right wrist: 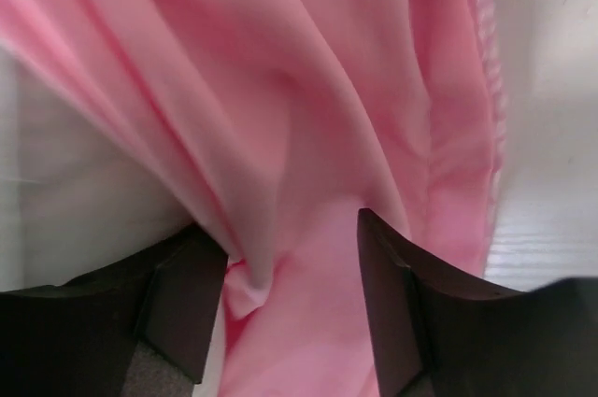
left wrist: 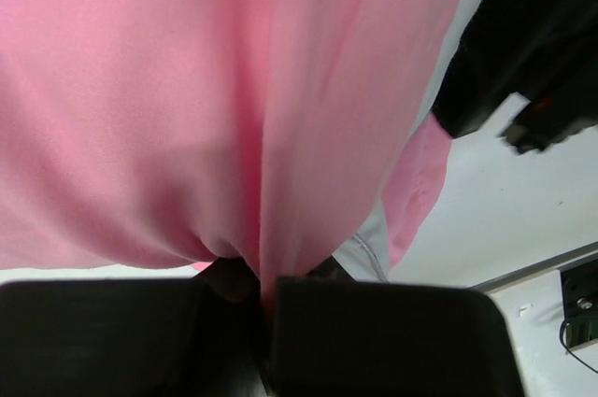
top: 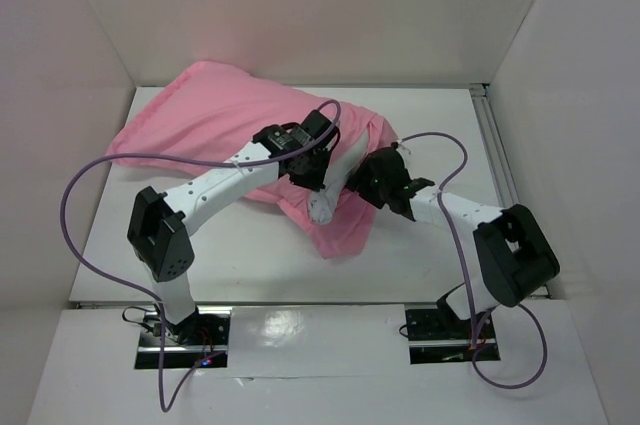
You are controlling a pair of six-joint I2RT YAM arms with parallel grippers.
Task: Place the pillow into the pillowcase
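Observation:
The pink satin pillowcase [top: 220, 110] lies bunched from the far left to the middle of the table. A bit of the white pillow [top: 349, 159] shows at its near right end, between my two grippers. My left gripper [top: 312, 171] is shut on a fold of the pillowcase [left wrist: 187, 107]; the jaws [left wrist: 266, 290] pinch the cloth, and a white pillow corner [left wrist: 371, 249] with a seam hangs beside it. My right gripper [top: 373, 178] is open over the same end; pink cloth [right wrist: 308, 117] lies loosely between its spread fingers [right wrist: 290, 257]. Most of the pillow is hidden by cloth.
White walls close in the table [top: 240, 265] on the left, back and right. A metal rail [top: 497, 160] runs along the right edge. Purple cables loop from both arms. The right arm's black wrist [left wrist: 533, 51] is close to the left gripper.

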